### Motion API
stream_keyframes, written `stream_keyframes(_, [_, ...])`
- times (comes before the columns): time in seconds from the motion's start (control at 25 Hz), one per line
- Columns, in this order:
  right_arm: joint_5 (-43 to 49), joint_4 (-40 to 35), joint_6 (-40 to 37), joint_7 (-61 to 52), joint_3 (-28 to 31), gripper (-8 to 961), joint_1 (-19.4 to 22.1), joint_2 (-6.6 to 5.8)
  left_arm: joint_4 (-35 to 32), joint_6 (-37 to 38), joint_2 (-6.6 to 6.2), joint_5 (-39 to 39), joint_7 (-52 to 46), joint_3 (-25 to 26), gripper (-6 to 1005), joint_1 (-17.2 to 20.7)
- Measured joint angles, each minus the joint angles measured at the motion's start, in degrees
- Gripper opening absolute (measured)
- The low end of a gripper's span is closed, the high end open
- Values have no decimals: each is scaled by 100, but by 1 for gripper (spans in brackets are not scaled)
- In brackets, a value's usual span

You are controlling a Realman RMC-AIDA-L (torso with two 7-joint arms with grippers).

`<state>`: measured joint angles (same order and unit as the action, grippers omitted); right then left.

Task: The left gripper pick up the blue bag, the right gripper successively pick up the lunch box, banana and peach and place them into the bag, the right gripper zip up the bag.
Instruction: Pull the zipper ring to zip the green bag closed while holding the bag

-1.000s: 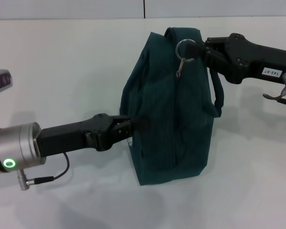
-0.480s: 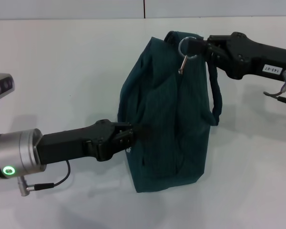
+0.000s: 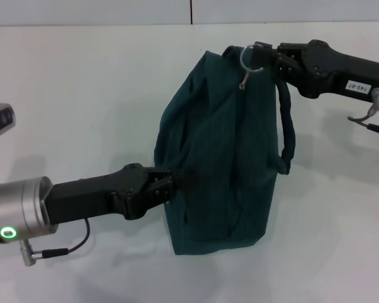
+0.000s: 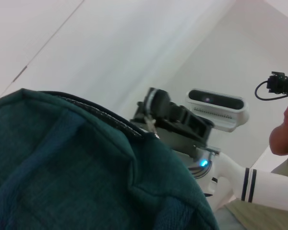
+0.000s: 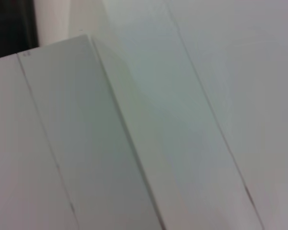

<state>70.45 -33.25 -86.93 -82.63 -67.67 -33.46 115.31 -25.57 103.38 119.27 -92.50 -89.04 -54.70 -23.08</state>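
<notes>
Blue bag [image 3: 224, 151] hung zipped up over the white table [image 3: 82, 95], held at both ends. Left gripper [image 3: 170, 182] reached in nearly level from the bag's left, jaws clamped on the fabric of its lower left side. Right gripper [image 3: 263, 57] stretched in from the bag's right at its top far corner, jaws pinched on the metal ring pull [image 3: 249, 58]. One loop handle [image 3: 287, 136] drooped down the bag's right side.
</notes>
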Motion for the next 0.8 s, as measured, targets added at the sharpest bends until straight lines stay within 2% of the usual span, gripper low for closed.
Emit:
stream_keyframes(0.4, [-22,65,439,13,7,18,10,1,73,7,-32,38,-12,46,53,185])
stream_keyframes(0.8, [-79,80,589,113,358,18,127,43,67,7,-98,54,-43,267,52,418])
